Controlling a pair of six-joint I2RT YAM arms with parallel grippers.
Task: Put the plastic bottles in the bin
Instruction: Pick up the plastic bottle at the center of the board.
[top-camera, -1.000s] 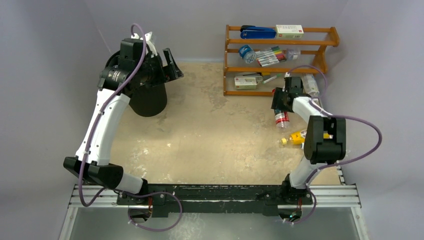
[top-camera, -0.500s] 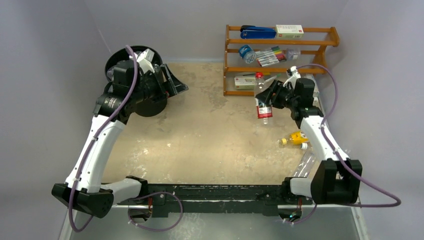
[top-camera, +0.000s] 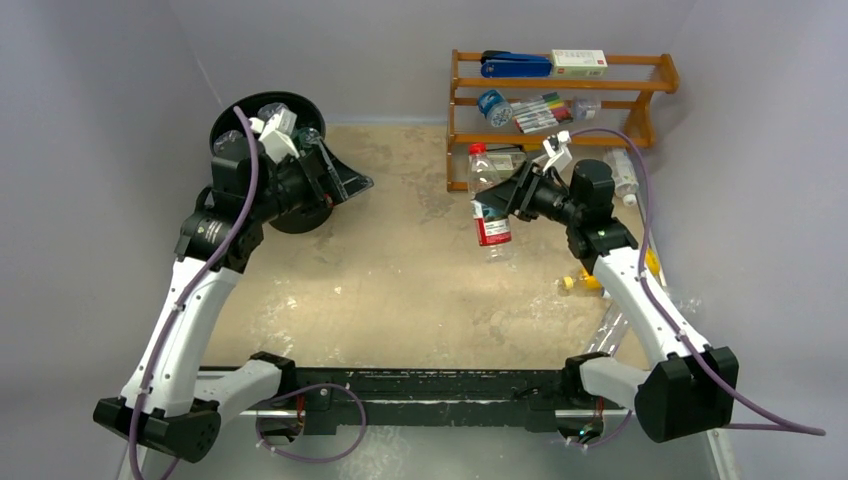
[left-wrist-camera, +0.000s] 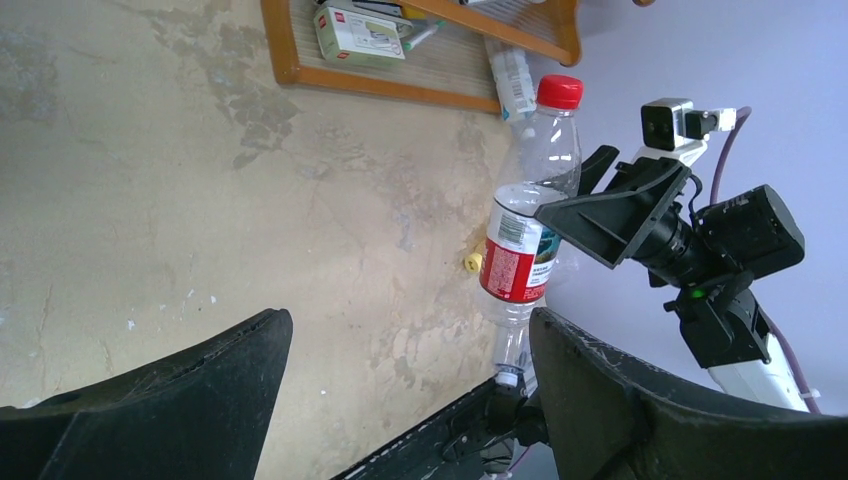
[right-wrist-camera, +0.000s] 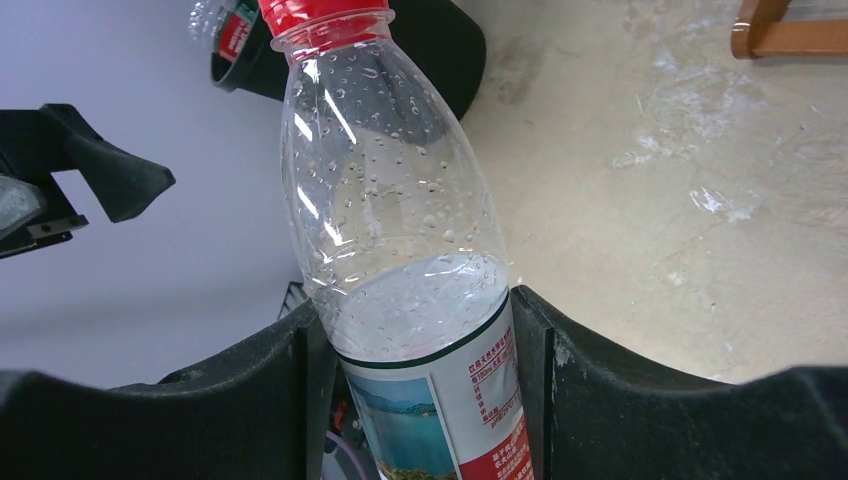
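Note:
My right gripper (top-camera: 508, 200) is shut on a clear plastic bottle (top-camera: 489, 205) with a red cap and a red and white label, held upright in the air over the middle right of the table. The right wrist view shows its label (right-wrist-camera: 440, 400) clamped between both fingers. My left gripper (top-camera: 335, 165) stands open and empty beside the black bin (top-camera: 240, 106), which holds several bottles. In the left wrist view the held bottle (left-wrist-camera: 520, 250) shows beyond the open jaws. A yellow bottle (top-camera: 585, 282) and a clear one (top-camera: 612, 325) lie at the right; another (top-camera: 622, 172) lies by the rack.
An orange wooden rack (top-camera: 560, 100) with a blue stapler, markers and boxes stands at the back right. Grey walls close in the table on three sides. The black base rail (top-camera: 430, 385) runs along the near edge.
The right arm has lifted the red-capped bottle off the table and carried it leftwards, towards the middle. The left arm has drawn back from over the bin, its jaws opening slightly.

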